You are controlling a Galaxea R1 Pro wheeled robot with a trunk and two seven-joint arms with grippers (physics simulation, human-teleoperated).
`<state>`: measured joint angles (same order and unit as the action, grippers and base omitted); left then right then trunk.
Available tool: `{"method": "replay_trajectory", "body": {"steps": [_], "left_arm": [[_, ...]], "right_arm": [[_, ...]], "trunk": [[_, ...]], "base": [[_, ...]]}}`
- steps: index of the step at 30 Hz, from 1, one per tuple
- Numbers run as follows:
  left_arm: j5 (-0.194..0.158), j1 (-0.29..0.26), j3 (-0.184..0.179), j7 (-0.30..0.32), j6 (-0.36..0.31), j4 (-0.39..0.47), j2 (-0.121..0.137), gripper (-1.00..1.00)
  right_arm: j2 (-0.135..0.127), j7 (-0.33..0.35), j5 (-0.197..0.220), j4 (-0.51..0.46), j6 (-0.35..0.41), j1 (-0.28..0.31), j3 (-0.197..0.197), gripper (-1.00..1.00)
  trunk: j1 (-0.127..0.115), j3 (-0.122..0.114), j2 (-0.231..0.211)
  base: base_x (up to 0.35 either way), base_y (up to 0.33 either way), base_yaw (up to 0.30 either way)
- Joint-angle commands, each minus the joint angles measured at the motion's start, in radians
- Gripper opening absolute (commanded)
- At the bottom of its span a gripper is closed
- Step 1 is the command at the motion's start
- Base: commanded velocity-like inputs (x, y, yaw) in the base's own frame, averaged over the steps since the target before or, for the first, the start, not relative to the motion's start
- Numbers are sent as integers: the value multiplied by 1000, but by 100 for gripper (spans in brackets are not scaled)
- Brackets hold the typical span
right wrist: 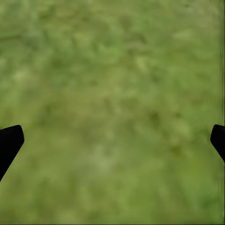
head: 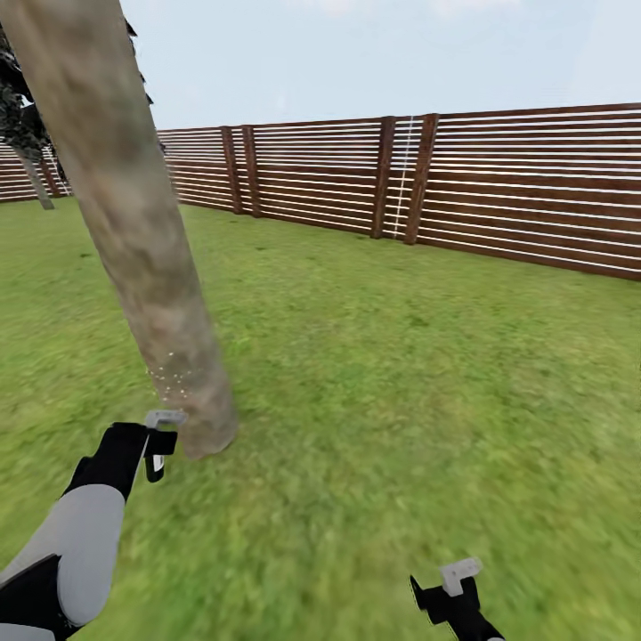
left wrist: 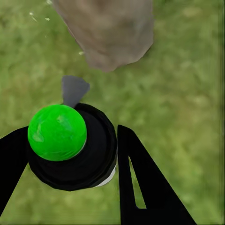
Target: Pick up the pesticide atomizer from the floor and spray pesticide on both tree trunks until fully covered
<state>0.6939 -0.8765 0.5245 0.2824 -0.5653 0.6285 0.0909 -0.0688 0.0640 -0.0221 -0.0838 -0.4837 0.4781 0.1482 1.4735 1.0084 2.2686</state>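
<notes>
Lawn (head: 401, 401), left fingers (left wrist: 140, 187) clamping atomizer (left wrist: 70, 145), right fingers (right wrist: 9, 143) spread

Tree trunk (head: 133, 240) on green lawn (head: 401, 401)

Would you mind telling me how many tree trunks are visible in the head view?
2: a thick mottled tree trunk close by, beside the left claw, and a thin distant trunk near the fence. Others may lie outside the frame.

Tree trunk (head: 133, 231) cut off by frame top, upper left; crown out of sight. In the left wrist view the pesticide atomizer (left wrist: 70, 145) shows from one end only, body hidden. Right gripper (head: 454, 583) clipped by bottom edge; its fingertips (right wrist: 9, 143) barely enter at the side margins. Grass blurred.
</notes>
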Motion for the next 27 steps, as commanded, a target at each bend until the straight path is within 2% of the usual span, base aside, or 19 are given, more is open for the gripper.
{"method": "replay_trajectory", "body": {"steps": [1, 3, 7, 18, 22, 27], "left_arm": [[-6, -1, 5, 9, -2, 3, 0, -100], [-24, -1, 6, 9, -2, 6, 1, -100], [-31, -1, 6, 8, -2, 13, 1, -100], [-36, -1, 38, -18, -2, 25, 7, -100], [-35, -1, 38, -21, -2, 25, 4, -100], [-36, -2, 35, -61, -2, 25, 0, -100]], "right_arm": [[0, 2, -2, 1, -3, 1, 1, 100], [0, 2, -2, 1, -3, 1, 1, 100], [0, 2, -2, 1, -3, 1, 1, 100], [0, 1, -2, 1, -3, 1, 2, 100], [0, 2, -3, 1, -3, 1, 2, 100], [0, 2, -4, 2, -3, 1, 2, 100]], "trunk": [[0, 1, 0], [0, 1, 0], [0, 1, 0], [0, 1, 0], [0, 1, 0], [0, 1, 0]], "base": [[109, -266, 0], [137, -265, 0], [160, -256, 23], [160, -250, 261], [28, -270, 278], [-81, -268, 151]]}}
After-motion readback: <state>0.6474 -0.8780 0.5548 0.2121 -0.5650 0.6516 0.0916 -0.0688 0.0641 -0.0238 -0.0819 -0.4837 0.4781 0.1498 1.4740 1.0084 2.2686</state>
